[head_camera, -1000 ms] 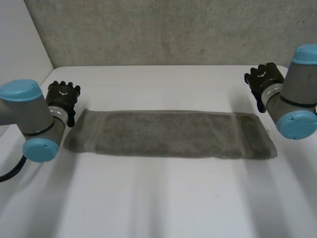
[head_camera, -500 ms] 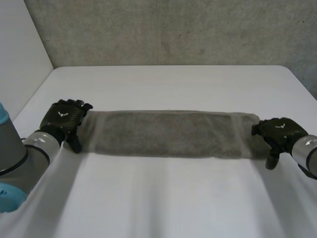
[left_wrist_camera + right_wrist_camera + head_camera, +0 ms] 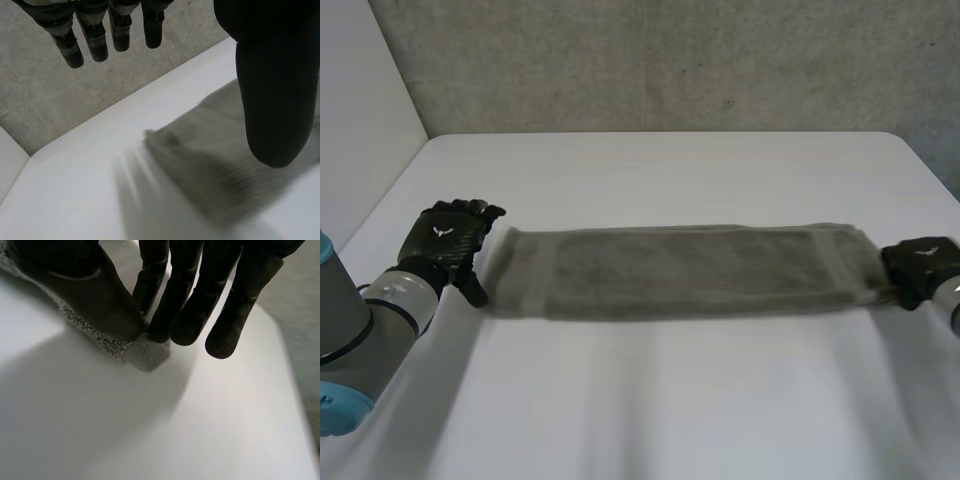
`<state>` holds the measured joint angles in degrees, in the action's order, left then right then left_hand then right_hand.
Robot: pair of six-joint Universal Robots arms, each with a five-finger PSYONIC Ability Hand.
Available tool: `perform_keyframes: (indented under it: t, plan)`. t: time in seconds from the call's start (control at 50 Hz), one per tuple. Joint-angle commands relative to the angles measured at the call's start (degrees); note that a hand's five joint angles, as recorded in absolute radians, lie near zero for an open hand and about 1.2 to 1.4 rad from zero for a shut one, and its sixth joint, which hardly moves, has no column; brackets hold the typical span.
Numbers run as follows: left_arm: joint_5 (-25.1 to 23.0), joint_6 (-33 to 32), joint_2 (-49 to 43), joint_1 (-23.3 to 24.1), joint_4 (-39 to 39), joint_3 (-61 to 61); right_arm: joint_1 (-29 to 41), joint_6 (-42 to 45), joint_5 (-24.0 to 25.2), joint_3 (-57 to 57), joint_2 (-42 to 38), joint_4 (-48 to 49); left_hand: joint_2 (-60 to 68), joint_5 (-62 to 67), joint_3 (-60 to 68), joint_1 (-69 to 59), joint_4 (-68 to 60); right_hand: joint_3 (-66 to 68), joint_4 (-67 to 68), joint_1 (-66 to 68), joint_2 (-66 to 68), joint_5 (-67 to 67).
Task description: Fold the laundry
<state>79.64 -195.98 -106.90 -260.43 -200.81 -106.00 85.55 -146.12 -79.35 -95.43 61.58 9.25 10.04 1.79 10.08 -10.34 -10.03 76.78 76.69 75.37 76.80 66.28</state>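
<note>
Grey towel (image 3: 670,272) lies flat on the white surface (image 3: 650,400), folded into one long, narrow strip running side to side. Its long edges are roughly parallel. A seam line crosses the strip near its right end. Beyond the towel's far long edge the surface is bare up to a rough grey wall (image 3: 670,60).

Left hand (image 3: 445,240): at the towel's left end, just beside the short edge, back of the hand upward. In the left wrist view the fingers (image 3: 95,35) are straight and stand well apart from the thumb (image 3: 275,90), leaving a wide gap, and nothing is held. The towel's left end lies on the surface below that gap, its corner free. Whether the thumb tip touches the cloth cannot be told. The left arm's grey joint sits on the near side of the towel's left end.

Right hand (image 3: 920,265): at the towel's right end, over the short edge. In the right wrist view the thumb and fingertips (image 3: 165,325) are closed together on the towel's corner, pinching the cloth between them. A small nub of looped cloth pokes out past the pinch, close above the surface. The rest of the towel runs away beneath the thumb. In the head view the strip narrows slightly as it meets this hand.
</note>
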Motion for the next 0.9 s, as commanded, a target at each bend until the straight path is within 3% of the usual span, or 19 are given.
perform_keyframes:
  t: [0.02,0.18,0.24,0.28,0.34,0.38,0.4,0.42,0.48,0.6,0.84,0.86,0.88,0.9]
  plan:
    - [0.0,0.0,0.6,0.0,0.0,-0.1,-5.6,5.3,-5.3,3.3,0.8,1.5,0.7,-1.1,0.6,-0.4,-0.7,3.2,3.3,4.6,3.2,3.7]
    - [0.0,0.0,1.3,0.0,-0.3,-0.7,-6.6,13.6,-7.3,8.0,0.8,1.3,0.7,-1.1,0.6,-0.4,-0.7,3.2,3.3,4.6,3.2,3.7]
    - [0.0,-0.1,1.4,0.0,-0.3,-0.8,-2.0,13.3,-8.5,9.7,2.3,1.2,0.5,-1.2,0.5,-0.2,-0.5,3.2,3.3,4.6,3.2,3.7]
    - [0.0,-0.1,1.4,0.0,-0.3,-0.8,8.1,13.1,-9.6,12.2,4.7,1.3,0.5,-1.2,0.5,-0.2,-0.5,3.2,3.3,4.6,3.2,3.7]
    - [0.1,-0.1,1.4,0.1,-0.3,-0.9,12.7,13.1,-10.0,13.6,4.9,1.4,0.5,-1.2,0.5,-0.2,-0.5,3.2,3.3,4.6,3.2,3.7]
    - [0.0,-0.2,1.4,0.2,-0.4,-1.2,22.8,13.1,-10.9,16.1,4.6,1.7,0.3,-1.4,0.3,0.0,-0.4,3.2,3.3,4.6,3.2,3.7]
    - [0.0,-0.2,1.4,0.2,-0.4,-1.2,22.8,13.1,-10.9,16.1,4.6,1.7,0.3,-1.4,0.3,0.0,-0.4,3.2,3.3,4.6,3.2,3.7]
    - [0.1,-0.2,1.4,0.2,-0.5,-1.3,28.1,13.1,-10.9,17.5,4.0,2.3,0.3,-1.4,0.3,0.0,-0.4,3.2,3.3,4.6,3.2,3.7]
    - [0.1,-0.3,1.4,0.1,-1.8,-1.8,39.1,13.8,-10.8,20.3,0.0,4.5,0.3,-1.4,0.3,0.0,-0.4,3.2,3.3,4.6,3.2,3.7]
    - [0.1,-0.5,1.5,0.1,-3.3,-2.5,51.4,14.1,-11.0,24.4,-10.6,4.8,0.3,-1.4,0.3,0.0,-0.4,3.2,3.3,4.6,3.2,3.7]
    - [0.1,-0.5,1.4,0.7,-4.0,-3.0,55.6,13.7,-10.0,24.7,-14.7,5.3,0.3,-1.4,0.3,0.0,-0.4,2.9,3.0,4.4,2.9,3.4]
    - [0.1,-0.5,1.3,0.8,-4.1,-3.0,55.5,13.7,-9.9,24.5,-14.7,5.2,0.3,-1.4,0.3,0.0,-0.4,-22.2,-22.1,-20.8,-22.2,-21.7]
    - [0.1,-0.5,1.3,0.8,-4.1,-3.0,55.5,13.7,-9.9,24.5,-14.7,5.2,0.3,-1.4,0.3,0.0,-0.4,-22.5,-22.4,-21.0,-22.5,-22.0]
    - [0.1,-0.5,1.3,0.8,-4.1,-3.0,55.3,13.5,-9.9,24.1,-14.4,5.0,0.3,-1.4,0.3,0.0,-0.4,-49.1,-49.0,-47.7,-49.1,-48.6]
